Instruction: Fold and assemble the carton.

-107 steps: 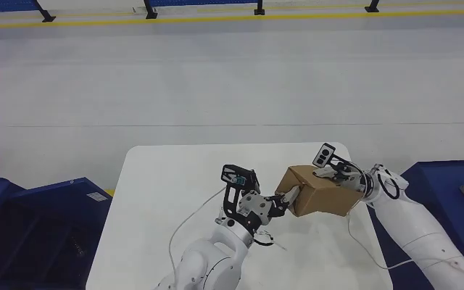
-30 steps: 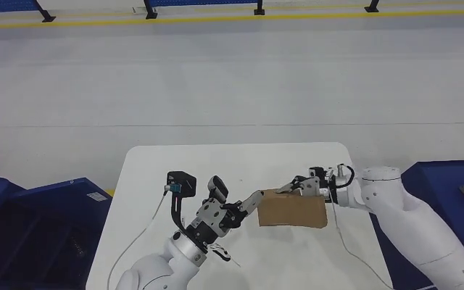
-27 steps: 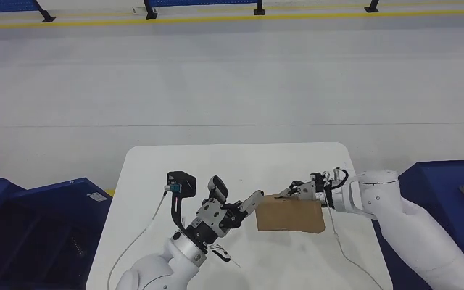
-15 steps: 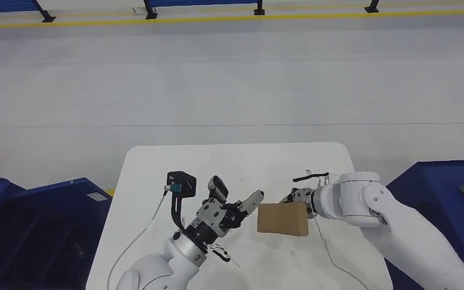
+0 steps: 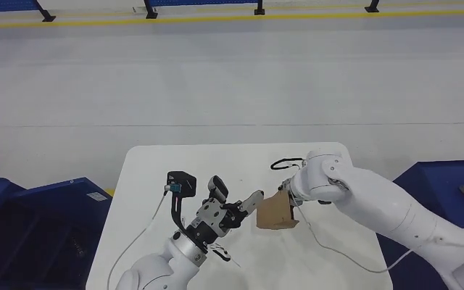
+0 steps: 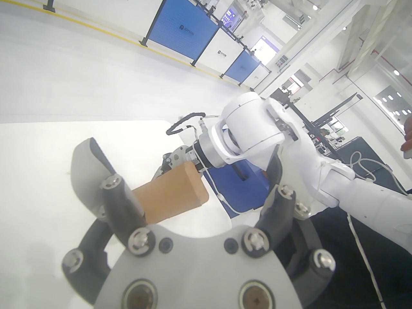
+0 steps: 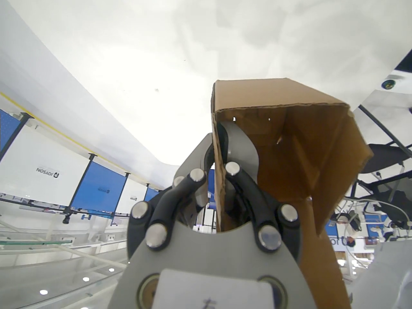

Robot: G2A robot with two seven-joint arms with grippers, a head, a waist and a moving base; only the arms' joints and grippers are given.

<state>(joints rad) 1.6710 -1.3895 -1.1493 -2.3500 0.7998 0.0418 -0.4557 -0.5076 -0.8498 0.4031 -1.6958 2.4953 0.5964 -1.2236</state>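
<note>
Meanwhile, the right pincer (image 7: 217, 149) is clamped on one wall of the brown carton (image 7: 289, 149), with one of its fingers (image 7: 196, 159) outside the cardboard and the other inside the open mouth. Gripping at the rim looks like a deliberate choice. It appears to keep the sleeve squared up rather than letting it collapse flat, and it leaves the remaining walls and edges free to be worked. The hollow of the carton opens back toward this pincer's wrist, so the box extends forward from the fingertips.

Opposite it, the left pincer (image 5: 235, 192) is spread wide and holds nothing. The carton lies straight ahead of it, just beyond its fingertips, with a plain side turned its way. From these angles it cannot be told whether its nearer fingertip touches the cardboard. The wide spread suggests this arm is being kept ready to take a face or press a flap while its partner steadies the box.

The carton is held up between the two pincers, above the white table (image 5: 167, 188). Its lower edge looks to be well clear of the surface.

Judged against the task, the box is shaped into a tube, but its end at the right pincer is not yet closed.
</note>
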